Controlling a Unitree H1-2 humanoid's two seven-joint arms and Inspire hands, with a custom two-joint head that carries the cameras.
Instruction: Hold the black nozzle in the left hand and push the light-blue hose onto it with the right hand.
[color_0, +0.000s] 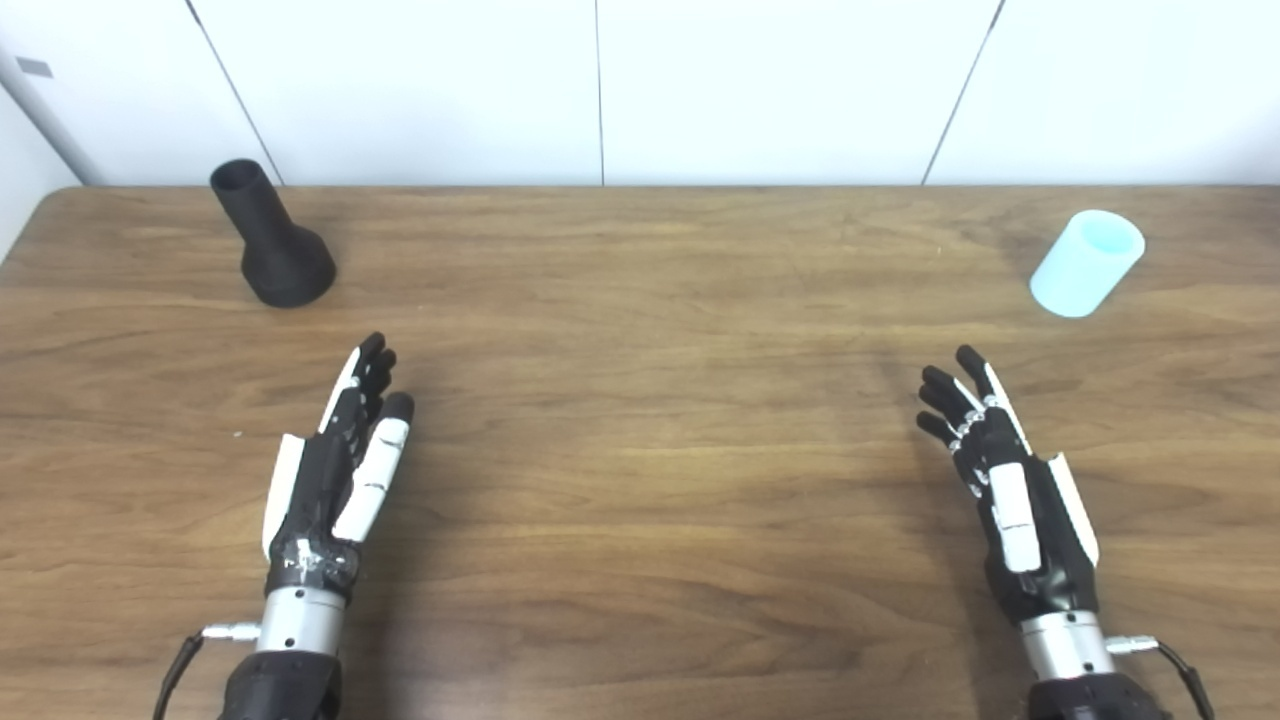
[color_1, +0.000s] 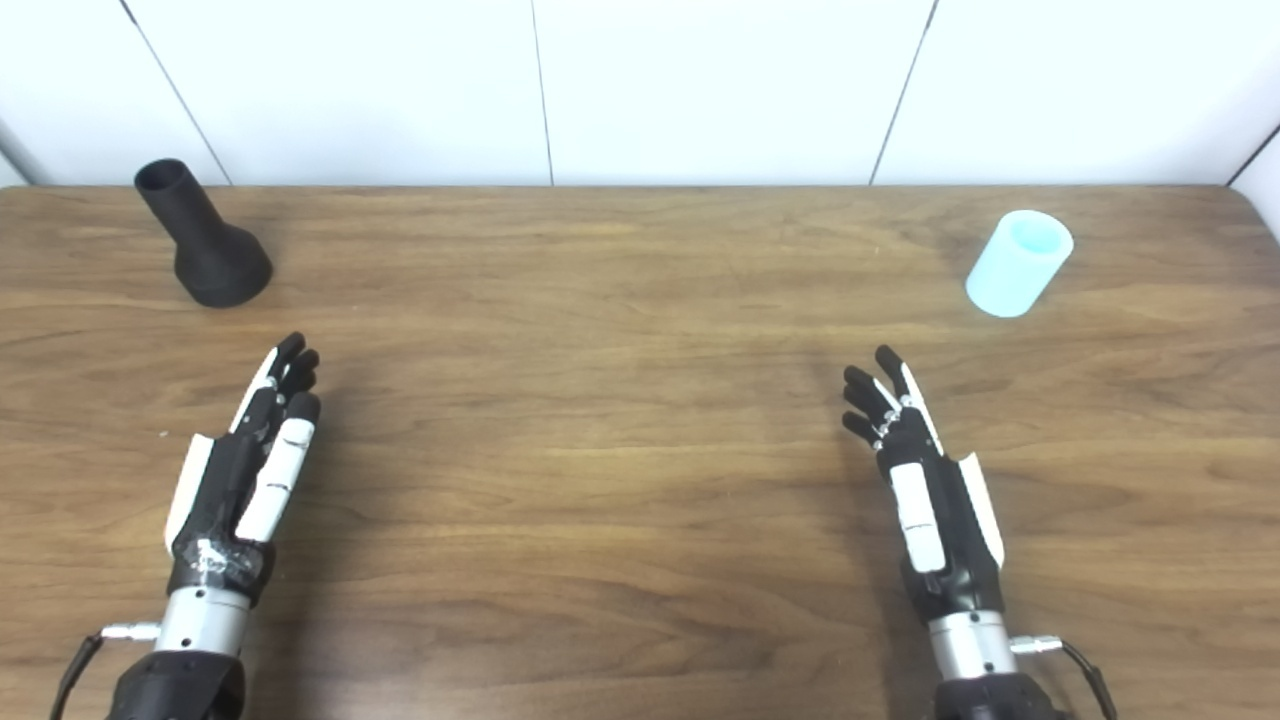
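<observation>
Black nozzle (color_0: 272, 240) stands near the table's (color_0: 640, 480) far-left corner; light-blue hose (color_0: 1087, 263) near the far-right. Left hand (color_0: 335, 470) and right hand (color_0: 1005, 480) hover empty, fingers extended, slightly apart.

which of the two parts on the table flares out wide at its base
The black nozzle at far left: narrow open neck on top, widening to a broad base. The light-blue hose at far right keeps one width throughout.

wooden table (color_0: 640, 480) | black nozzle (color_0: 272, 240) far-left | light-blue hose (color_0: 1087, 263) far-right
</observation>
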